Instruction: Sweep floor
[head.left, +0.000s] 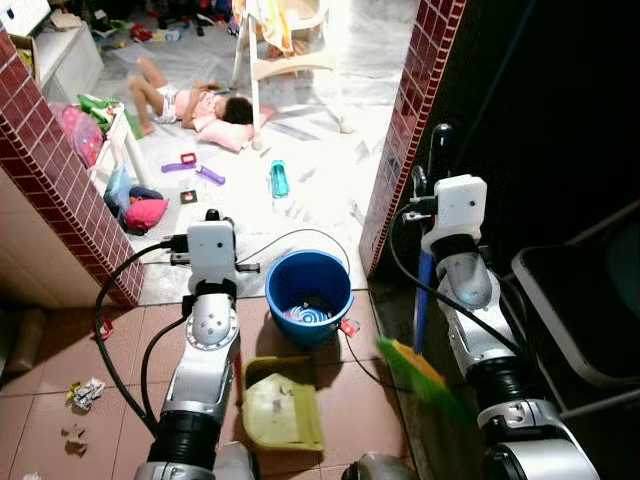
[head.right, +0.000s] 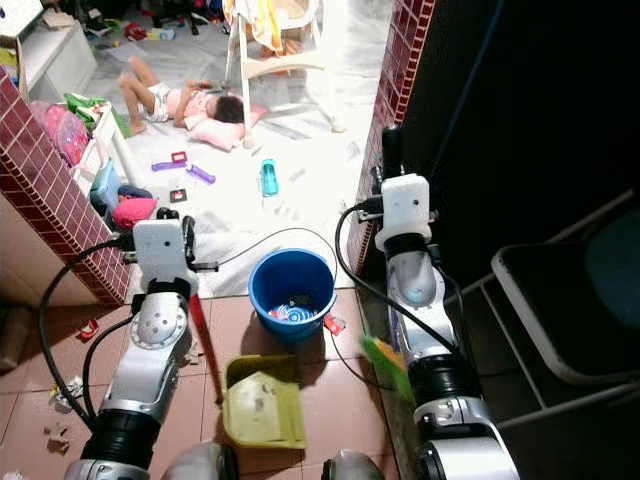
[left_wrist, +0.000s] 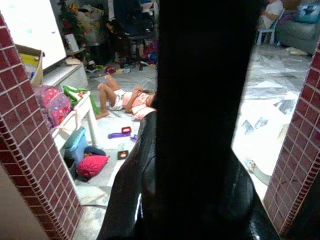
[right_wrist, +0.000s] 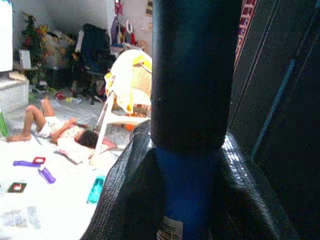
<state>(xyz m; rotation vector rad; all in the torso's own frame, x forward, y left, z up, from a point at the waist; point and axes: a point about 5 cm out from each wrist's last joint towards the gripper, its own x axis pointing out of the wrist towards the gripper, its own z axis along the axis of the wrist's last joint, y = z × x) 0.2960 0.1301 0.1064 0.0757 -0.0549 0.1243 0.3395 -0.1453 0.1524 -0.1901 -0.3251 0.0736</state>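
Terracotta tile floor (head.left: 330, 400) at a brick-pillared doorway, head views: some sweepings already sit in the yellow-green dustpan (head.left: 282, 405) beside the blue bucket (head.left: 309, 285), which holds rubbish; paper scraps (head.left: 84, 394) lie unswept by the left arm, a red scrap (head.right: 334, 323) by the bucket, so I'd judge it partly done. Green broom head (head.left: 422, 375) hangs blurred beside the right arm. A person lies on the white floor beyond, among toys. Left wrist view: left gripper (left_wrist: 192, 165) clamped round a dark handle (left_wrist: 200, 75), presumably the dustpan's. Right wrist view: right gripper (right_wrist: 187, 175) closed round the blue broom handle (right_wrist: 190, 90).
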